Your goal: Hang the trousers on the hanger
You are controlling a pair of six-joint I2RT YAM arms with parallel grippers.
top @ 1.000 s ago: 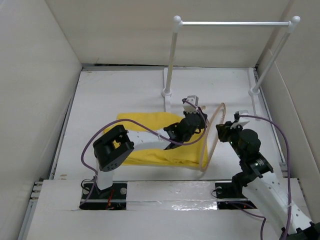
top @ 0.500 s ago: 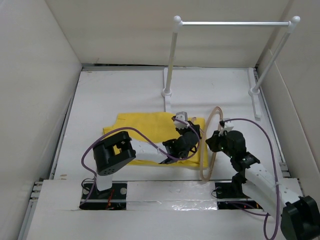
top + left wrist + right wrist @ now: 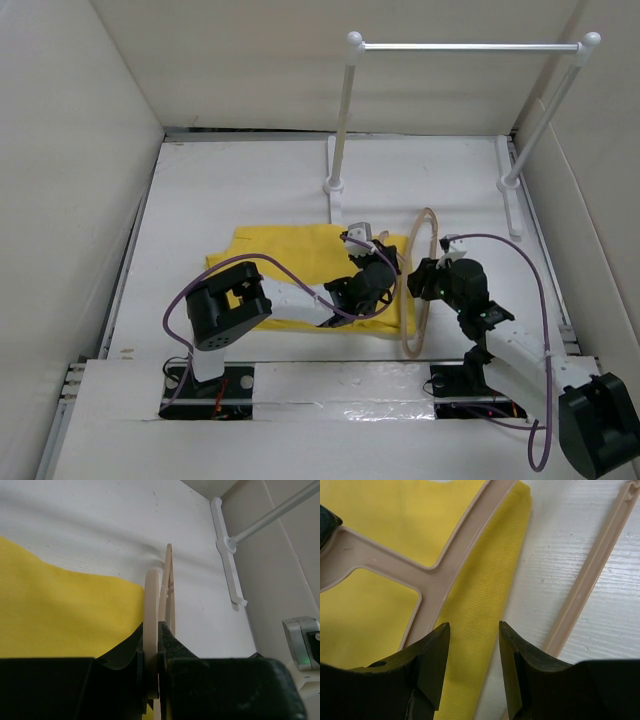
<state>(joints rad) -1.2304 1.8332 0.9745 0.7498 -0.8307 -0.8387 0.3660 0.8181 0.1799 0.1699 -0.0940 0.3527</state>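
Note:
The yellow trousers (image 3: 285,262) lie flat in the middle of the table. The beige hanger (image 3: 421,262) stands on edge at their right end. My left gripper (image 3: 387,268) reaches over the trousers and is shut on a flat beige part of the hanger (image 3: 151,605); the trousers (image 3: 60,610) fill the lower left of the left wrist view. My right gripper (image 3: 421,281) is just right of the hanger and open. In the right wrist view my right gripper (image 3: 474,630) holds nothing and hovers over the trousers' folded edge (image 3: 485,580), with the hanger's arm (image 3: 437,572) to the left.
A white rail (image 3: 465,46) on two posts stands at the back right; its flat feet (image 3: 333,185) rest on the table just behind the trousers and hanger. One foot (image 3: 227,555) shows in the left wrist view. Pale walls close in at the left, right and back.
My right gripper has opened and shifted left toward the hanger. The left gripper, still shut on the hanger, drew back toward me, and the hanger moved with it.

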